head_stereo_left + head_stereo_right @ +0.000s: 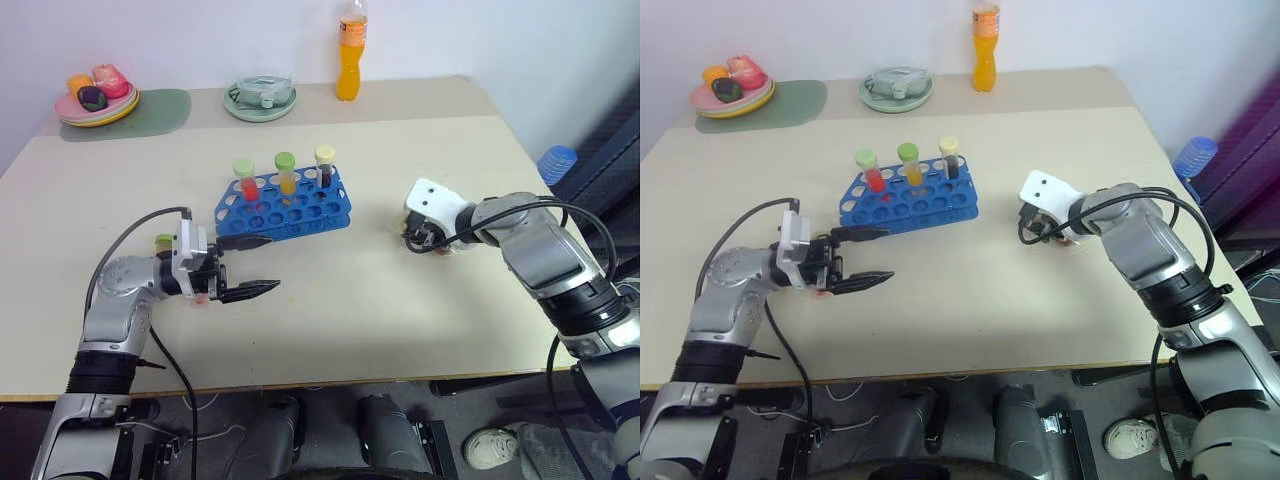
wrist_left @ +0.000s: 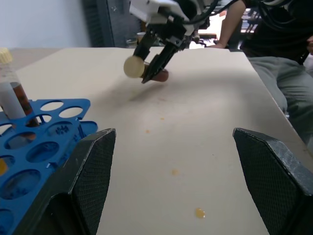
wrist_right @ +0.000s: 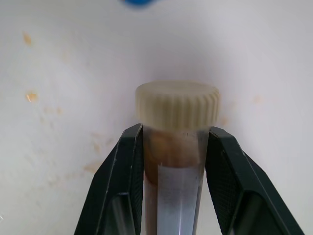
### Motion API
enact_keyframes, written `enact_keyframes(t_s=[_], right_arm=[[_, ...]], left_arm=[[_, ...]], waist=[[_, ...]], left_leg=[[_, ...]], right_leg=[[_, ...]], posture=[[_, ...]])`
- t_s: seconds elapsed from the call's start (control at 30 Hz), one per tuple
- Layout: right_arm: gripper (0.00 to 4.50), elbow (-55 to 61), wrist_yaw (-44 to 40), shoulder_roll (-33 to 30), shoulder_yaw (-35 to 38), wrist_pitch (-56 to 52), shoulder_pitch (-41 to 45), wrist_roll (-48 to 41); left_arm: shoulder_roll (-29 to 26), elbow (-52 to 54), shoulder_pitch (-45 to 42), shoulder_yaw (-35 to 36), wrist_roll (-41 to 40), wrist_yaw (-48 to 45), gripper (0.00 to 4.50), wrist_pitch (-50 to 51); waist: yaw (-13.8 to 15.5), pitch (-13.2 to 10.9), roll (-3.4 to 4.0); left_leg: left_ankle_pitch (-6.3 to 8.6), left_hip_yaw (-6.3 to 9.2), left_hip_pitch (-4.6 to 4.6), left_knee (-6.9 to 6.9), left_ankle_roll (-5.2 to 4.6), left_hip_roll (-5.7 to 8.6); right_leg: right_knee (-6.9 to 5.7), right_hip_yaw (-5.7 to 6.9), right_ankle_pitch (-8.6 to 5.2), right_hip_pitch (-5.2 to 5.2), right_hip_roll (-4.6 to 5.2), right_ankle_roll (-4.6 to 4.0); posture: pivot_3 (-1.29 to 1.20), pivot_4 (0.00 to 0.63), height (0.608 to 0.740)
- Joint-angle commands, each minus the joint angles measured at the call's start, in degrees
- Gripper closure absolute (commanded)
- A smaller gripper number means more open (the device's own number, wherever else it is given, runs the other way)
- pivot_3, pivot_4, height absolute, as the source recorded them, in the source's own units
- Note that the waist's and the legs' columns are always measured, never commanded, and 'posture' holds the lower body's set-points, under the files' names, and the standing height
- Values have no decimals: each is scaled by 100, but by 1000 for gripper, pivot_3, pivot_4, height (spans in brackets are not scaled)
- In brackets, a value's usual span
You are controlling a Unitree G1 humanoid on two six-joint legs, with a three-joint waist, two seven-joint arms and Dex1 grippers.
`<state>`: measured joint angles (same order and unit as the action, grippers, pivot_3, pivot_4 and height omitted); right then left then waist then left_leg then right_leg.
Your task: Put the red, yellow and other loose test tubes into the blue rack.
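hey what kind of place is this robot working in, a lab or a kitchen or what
Probably a robot testing room set up as a mock lab bench. A blue rack of capped test tubes stands on a plain beige table, while a plate of toy food and an orange drink bottle sit at the back.

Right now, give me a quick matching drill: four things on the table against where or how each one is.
Things:
1. cream-capped tube
2. left pincer
3. blue rack
4. orange bottle

States:
A. open, holding nothing
B. far edge of the table
C. three capped tubes standing in it
D. clamped in the right pincer

Pairs: 1-D, 2-A, 3-C, 4-B
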<state>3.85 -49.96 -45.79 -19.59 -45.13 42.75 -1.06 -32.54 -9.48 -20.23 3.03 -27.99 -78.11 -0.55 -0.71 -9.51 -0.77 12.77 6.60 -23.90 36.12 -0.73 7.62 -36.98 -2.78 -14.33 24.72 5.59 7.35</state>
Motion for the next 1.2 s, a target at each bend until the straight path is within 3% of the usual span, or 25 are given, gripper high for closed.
enact_keyframes(t_s=[0.03, 0.13, 0.23, 0.3, 0.67, 0.8, 0.87, 1.0, 1.13, 1.2], right_arm=[[2741, 633, 29, 237, 674, -131, 58, -431], [2741, 744, 48, 351, 808, -333, 108, -546], [3562, 743, 80, 428, 831, -481, 98, -625], [4466, 725, 111, 440, 797, -471, 69, -608], [4466, 701, 186, 514, 808, -546, 35, -770], [4466, 969, -378, 566, 940, -1394, 170, -1618], [4466, 1454, -520, 462, 941, -1660, -22, -1935], [4466, 2232, -881, 138, 945, -1768, -575, -2499], [4466, 2657, -933, -70, 1023, -1770, -882, -2807], [3936, 2642, -742, -43, 967, -1678, -939, -2737]], left_arm=[[5, 12, -87, 62, -8, 27, 569, -85], [10, 6, -95, 59, -4, 36, 569, -88], [6, -3, -110, 52, -3, 39, 569, -86], [0, -13, -126, 54, 1, 40, 569, -90], [-50, 71, -66, 106, -24, 86, 569, -58], [-133, 160, 27, 62, -81, -74, 569, 25], [-325, 101, 121, -165, 260, -323, 569, -247], [-299, -126, 70, -493, 830, -295, 569, -923], [-179, -209, -66, -570, 821, -296, 569, -954], [-132, -251, -156, -646, 841, -332, 569, -977]], waist=[[-17, 0, 0], [-7, 0, 0], [-1, 0, 0], [3, 0, 0], [-3, 0, 0], [-14, 0, 0], [-19, -1, 0], [39, 0, 0], [62, -1, -1], [52, 0, -1]], left_leg=[[0, 0, 0, -1, 0, 0], [0, 1, 0, -1, 0, -2], [0, 0, 0, 1, 0, -1], [0, 1, 0, 1, 0, -1], [0, 0, 0, 0, 0, -1], [0, 0, 0, 0, 0, -1], [0, 1, 0, -1, -1, -2], [1, 2, 0, -4, -1, -4], [5, 4, -2, 2, -7, -4], [5, 4, -2, 1, -7, -6]], right_leg=[[0, 0, 0, 0, 0, 0], [-1, 0, 0, 0, -1, 0], [1, 0, 0, -2, 0, 0], [1, 0, 0, -2, 0, 0], [0, -1, 0, -1, 0, 0], [1, 0, 0, -1, 0, 0], [0, -1, 0, 0, 0, -1], [8, 2, -1, -4, 1, -1], [37, 8, 6, -18, 2, -8], [38, 8, 7, -17, 1, -8]], posture=[[0, 150, 740], [0, 150, 740], [0, 150, 740], [0, 150, 740], [0, 150, 740], [0, 150, 740], [0, 150, 740], [0, 150, 740], [0, 150, 740], [0, 150, 740]])
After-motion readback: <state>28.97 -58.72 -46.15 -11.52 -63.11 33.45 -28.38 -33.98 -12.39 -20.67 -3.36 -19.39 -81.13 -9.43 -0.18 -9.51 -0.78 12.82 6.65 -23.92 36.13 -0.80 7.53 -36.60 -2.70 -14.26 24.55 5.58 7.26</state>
